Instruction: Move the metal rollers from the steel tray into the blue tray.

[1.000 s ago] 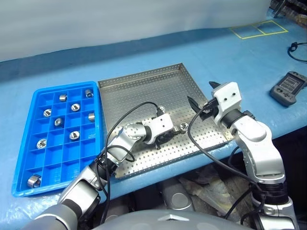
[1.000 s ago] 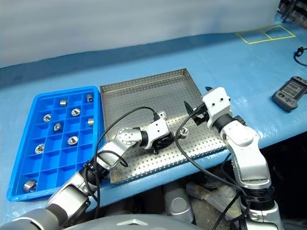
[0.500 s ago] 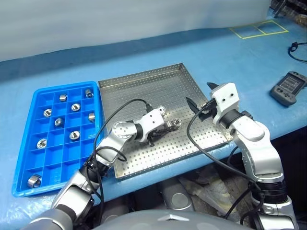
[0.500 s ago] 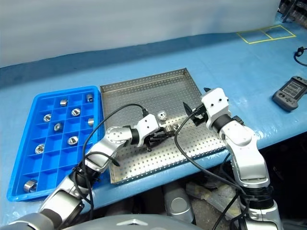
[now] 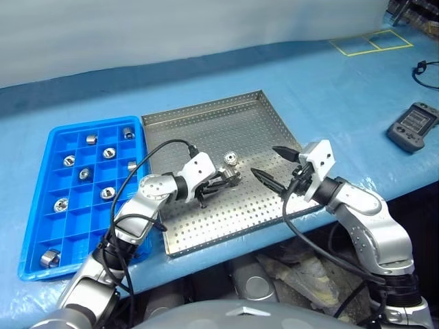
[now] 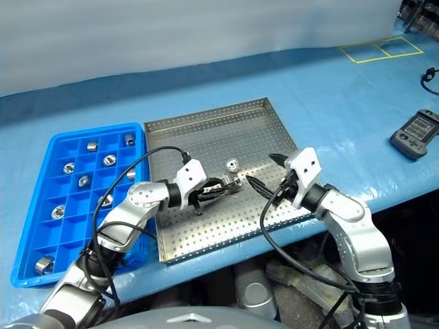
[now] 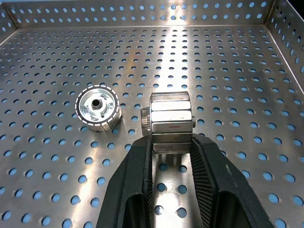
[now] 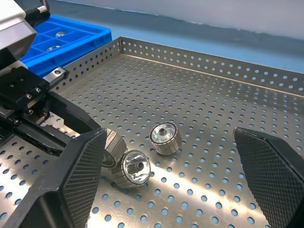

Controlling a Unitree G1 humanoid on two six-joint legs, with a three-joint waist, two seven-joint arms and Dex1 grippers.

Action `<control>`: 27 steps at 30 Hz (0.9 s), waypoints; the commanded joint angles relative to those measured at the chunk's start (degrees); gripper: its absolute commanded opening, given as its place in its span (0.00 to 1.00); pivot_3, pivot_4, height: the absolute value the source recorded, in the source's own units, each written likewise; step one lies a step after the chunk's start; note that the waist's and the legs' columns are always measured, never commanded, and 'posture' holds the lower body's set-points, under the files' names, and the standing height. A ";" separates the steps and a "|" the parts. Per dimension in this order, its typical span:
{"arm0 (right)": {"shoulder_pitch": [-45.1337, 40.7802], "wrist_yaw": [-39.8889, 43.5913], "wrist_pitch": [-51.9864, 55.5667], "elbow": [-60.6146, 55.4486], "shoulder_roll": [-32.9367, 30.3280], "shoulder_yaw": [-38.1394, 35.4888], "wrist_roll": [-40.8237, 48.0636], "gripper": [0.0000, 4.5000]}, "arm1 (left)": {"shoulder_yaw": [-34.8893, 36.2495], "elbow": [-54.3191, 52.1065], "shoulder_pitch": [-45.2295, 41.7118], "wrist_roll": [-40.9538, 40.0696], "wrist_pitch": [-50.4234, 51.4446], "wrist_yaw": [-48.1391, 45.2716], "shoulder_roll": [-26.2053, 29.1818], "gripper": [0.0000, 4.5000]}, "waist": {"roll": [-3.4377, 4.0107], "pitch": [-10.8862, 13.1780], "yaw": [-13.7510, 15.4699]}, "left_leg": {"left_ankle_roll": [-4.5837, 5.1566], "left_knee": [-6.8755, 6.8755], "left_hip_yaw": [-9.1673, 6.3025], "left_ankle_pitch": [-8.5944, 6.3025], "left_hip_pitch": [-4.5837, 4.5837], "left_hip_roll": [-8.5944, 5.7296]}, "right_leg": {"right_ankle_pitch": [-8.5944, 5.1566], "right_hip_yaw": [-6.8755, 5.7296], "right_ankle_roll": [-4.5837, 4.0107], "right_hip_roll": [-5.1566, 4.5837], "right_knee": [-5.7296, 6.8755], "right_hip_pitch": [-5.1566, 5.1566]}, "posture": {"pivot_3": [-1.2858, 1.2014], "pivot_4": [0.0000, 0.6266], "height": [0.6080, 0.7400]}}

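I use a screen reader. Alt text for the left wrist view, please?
Two black fingers grip a shiny metal roller just above a perforated steel tray. A second roller lies loose on the tray beside it.

a table under a blue cover (image 5: pixel 329 82) carries a blue tray (image 5: pixel 41 236) on the left, a steel tray (image 5: pixel 199 116) just beside it, a dark handheld controller (image 5: pixel 411 125) far right, and yellow tape squares (image 5: pixel 370 42) at the back.
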 commanded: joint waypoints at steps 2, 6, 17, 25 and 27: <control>-0.27 -0.25 -0.69 -1.22 -0.53 0.17 0.30 1.00 | -0.40 -0.72 0.11 0.37 -0.02 1.38 -1.04 0.27 | 0.00 0.00 0.06 | 0.00 0.00 0.00 0.00 -0.01 -0.01 | 0.00 0.01 0.00 -0.01 0.00 0.00 | 0.39 0.24 1.00; -0.37 -0.53 -0.80 -1.22 -0.61 0.59 0.21 1.00 | -1.00 1.74 -0.13 -0.14 0.85 1.85 -2.78 0.27 | 0.00 0.00 0.33 | 0.03 0.00 0.02 -0.02 -0.01 -0.04 | 0.02 0.05 0.03 -0.03 -0.01 0.00 | 0.39 0.24 1.00; -0.69 -1.46 -1.66 -0.73 -0.94 0.91 -0.46 1.00 | -0.56 4.66 -1.37 1.97 0.60 5.65 -4.27 0.61 | 0.00 0.00 0.54 | 0.05 0.00 0.07 -0.03 0.00 -0.04 | 0.03 0.11 0.05 -0.02 -0.01 -0.01 | 0.39 0.24 1.00; -0.83 -1.32 -2.01 -0.26 -0.78 1.28 -1.13 1.00 | -1.51 5.62 -1.39 2.35 -0.76 6.62 -6.88 0.61 | 0.00 0.00 1.07 | 0.05 0.00 0.08 -0.03 0.00 -0.05 | 0.04 0.12 0.07 -0.02 -0.01 -0.01 | 0.39 0.24 1.00; -0.90 -1.25 -2.05 -0.18 -0.71 1.30 -1.18 1.00 | -1.82 5.70 -1.37 2.34 -0.93 6.29 -7.16 0.61 | 0.00 0.00 1.25 | 0.05 0.01 0.08 -0.03 0.00 -0.05 | 0.04 0.12 0.07 -0.02 0.00 -0.01 | 0.39 0.24 1.00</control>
